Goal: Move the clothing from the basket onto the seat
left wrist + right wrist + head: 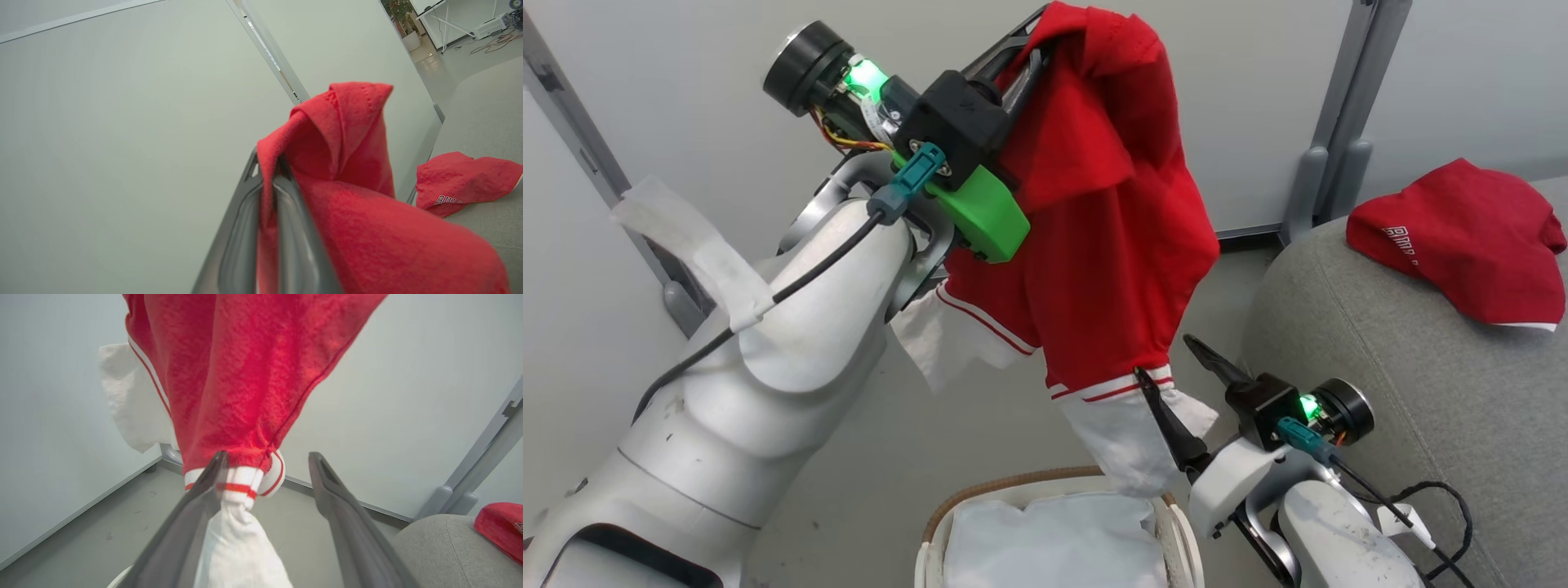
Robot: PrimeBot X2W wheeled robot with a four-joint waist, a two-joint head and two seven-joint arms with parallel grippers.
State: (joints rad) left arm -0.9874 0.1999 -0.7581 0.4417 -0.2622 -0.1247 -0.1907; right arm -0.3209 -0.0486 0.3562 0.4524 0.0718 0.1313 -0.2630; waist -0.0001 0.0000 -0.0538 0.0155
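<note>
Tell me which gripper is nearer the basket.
Right. The right gripper sits just above the rim of the basket; the left gripper is high above it, clamping the red garment.

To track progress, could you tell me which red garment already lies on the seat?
The white-lettered garment; the striped-trim garment hangs from the left gripper.

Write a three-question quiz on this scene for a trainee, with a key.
1. True or false: the left gripper is shut on the striped-trim garment.
2. Fill in: the right gripper, beside that garment's striped hem, is ___ (open or shut).
3. Where is the lettered garment? A, in the left gripper; B, lying on the seat; C, in the right gripper.

Key: 1 true; 2 open; 3 B.
</note>
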